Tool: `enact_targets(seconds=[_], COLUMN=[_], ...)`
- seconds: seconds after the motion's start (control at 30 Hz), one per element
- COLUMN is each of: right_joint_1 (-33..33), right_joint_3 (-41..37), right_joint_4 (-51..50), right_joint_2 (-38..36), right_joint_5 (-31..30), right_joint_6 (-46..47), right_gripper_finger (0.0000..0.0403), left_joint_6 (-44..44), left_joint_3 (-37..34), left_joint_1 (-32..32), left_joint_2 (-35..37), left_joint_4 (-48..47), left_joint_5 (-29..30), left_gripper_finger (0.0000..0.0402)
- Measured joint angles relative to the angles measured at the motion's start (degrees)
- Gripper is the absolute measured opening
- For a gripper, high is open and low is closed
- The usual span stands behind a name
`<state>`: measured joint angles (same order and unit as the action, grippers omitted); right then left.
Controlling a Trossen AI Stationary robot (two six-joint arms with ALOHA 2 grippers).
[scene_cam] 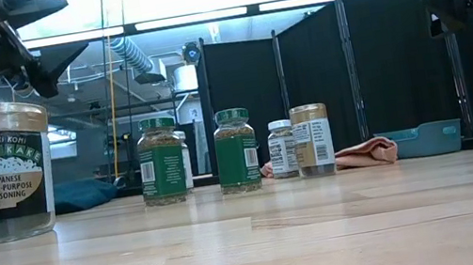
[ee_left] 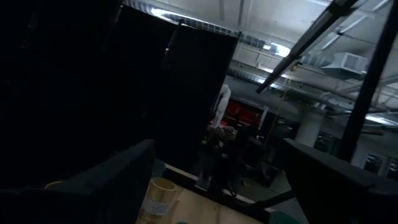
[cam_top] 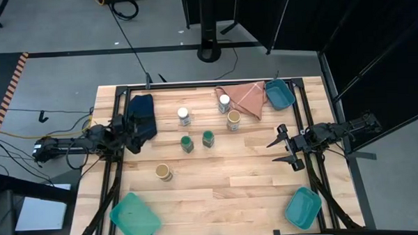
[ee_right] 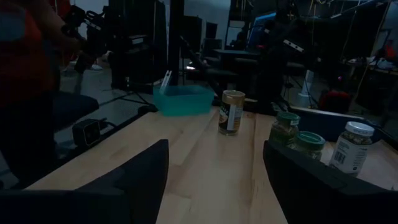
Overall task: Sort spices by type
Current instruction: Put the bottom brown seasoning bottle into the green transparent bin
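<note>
Six spice jars stand upright on their bases on the wooden table (cam_top: pixel 218 194). The two white-lidded jars (cam_top: pixel 184 116) (cam_top: pixel 224 101) are toward the far side, and the two green-lidded jars (cam_top: pixel 187 143) (cam_top: pixel 208 138) stand together mid-table. One tan-lidded jar (cam_top: pixel 233 119) is beside the pink cloth; the other (cam_top: pixel 163 173) stands alone, nearer the front left. My left gripper (cam_top: pixel 136 136) hovers open at the table's left edge beside a dark blue cloth (cam_top: pixel 142 113). My right gripper (cam_top: pixel 285 148) hovers open at the right edge, pointing level toward the jars, with nothing between its fingers.
A pink cloth (cam_top: pixel 244 97) and a teal bin (cam_top: pixel 279 94) lie at the far right. Two more teal bins sit at the near left (cam_top: pixel 134 216) and near right (cam_top: pixel 303 208) corners. Bare wood lies between the jars and the near edge.
</note>
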<state>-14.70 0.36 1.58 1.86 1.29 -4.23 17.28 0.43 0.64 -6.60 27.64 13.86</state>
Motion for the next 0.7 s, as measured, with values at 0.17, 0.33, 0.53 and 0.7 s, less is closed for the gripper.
enact_targets(seconds=[0.17, 0.33, 0.53, 0.7], right_joint_1=[0.0, 0.0, 0.0, 0.0], right_joint_3=[0.0, 0.0, 0.0, 0.0], right_joint_4=[0.0, 0.0, 0.4, 0.4], right_joint_2=[0.0, 0.0, 0.0, 0.0], right_joint_5=[0.0, -4.0, -7.2, -7.2], right_joint_6=[0.0, 0.0, 0.0, 0.0], right_gripper_finger=[0.0270, 0.0271, 0.0268, 0.0270], left_joint_6=[0.8, 4.2, 4.1, 5.8], left_joint_3=[0.0, 0.0, 0.0, 0.0], left_joint_1=[0.0, 0.0, 0.0, 0.0], left_joint_2=[-0.1, -0.1, -0.1, -0.1], left_joint_4=[0.0, -0.2, 3.5, 7.1], left_joint_5=[0.6, 0.4, 1.2, 1.2], left_gripper_finger=[0.0351, 0.0351, 0.0351, 0.0351])
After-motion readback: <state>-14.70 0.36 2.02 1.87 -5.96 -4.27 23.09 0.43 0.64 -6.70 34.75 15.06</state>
